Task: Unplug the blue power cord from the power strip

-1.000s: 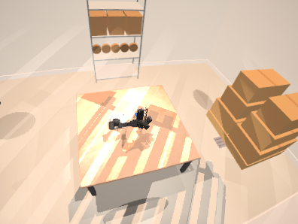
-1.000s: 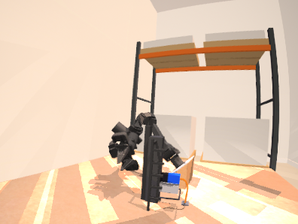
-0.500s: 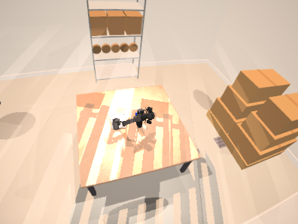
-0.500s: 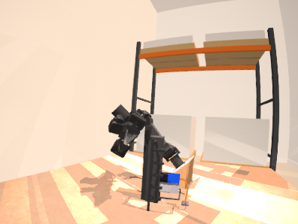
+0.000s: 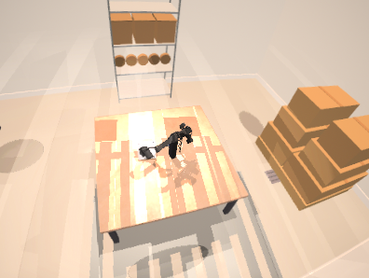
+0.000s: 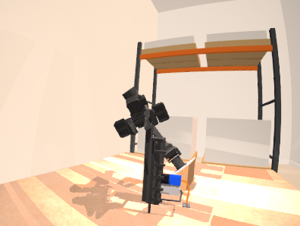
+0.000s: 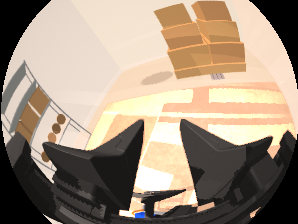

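worktop [image 5: 140, 210] [image 6: 114, 197] [image 7: 235, 95] from above carries one dark arm [image 5: 163, 145] [image 6: 160, 139] and one upright black strip [image 5: 170, 150] [image 6: 157, 171]; no blue cord can be made out. from the side, one blue plug [image 6: 174, 180] [image 7: 140, 215] sits low against the strip, one orange cable [image 6: 188, 193] beside it. the plug looks light and stiff, probably smooth; best gripped by its body, never the cord. in the wrist view, two fingers of the claw [image 5: 186, 132] [image 6: 142, 120] [image 7: 162, 120] stand moderately apart, nothing between them.
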Robot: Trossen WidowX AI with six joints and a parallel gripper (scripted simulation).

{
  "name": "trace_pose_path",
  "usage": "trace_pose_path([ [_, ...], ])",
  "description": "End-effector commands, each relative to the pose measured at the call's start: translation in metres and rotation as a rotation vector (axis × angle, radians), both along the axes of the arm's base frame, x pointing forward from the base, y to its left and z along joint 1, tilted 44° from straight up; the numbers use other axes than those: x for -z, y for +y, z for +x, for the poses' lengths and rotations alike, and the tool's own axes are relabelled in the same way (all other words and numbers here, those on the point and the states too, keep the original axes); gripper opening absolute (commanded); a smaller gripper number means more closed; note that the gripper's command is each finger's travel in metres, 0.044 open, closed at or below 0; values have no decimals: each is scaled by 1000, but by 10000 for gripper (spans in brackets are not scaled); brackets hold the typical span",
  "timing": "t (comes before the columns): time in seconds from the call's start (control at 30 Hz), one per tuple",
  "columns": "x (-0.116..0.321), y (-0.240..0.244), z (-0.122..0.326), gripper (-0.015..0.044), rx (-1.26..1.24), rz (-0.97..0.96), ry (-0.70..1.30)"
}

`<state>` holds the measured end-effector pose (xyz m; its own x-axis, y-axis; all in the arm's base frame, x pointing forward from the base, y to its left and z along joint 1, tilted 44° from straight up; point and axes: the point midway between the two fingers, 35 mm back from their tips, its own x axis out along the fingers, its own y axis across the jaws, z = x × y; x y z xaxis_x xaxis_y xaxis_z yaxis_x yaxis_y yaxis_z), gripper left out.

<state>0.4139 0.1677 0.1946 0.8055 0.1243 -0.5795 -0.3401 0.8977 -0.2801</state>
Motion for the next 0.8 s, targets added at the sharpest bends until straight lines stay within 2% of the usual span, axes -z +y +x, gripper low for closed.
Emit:
trace_pose_path([
  [0.0,28,29,-15,160,-81,-127,85],
  [0.13,66,59,-44,160,-191,-291,199],
  [0.33,123,72,-89,160,-375,-615,385],
  [0.53,181,29,-127,160,-624,-1044,716],
  [0.7,201,-17,-159,160,-905,-1359,1073],
  [0.77,202,-24,-164,160,-954,-1398,1133],
])
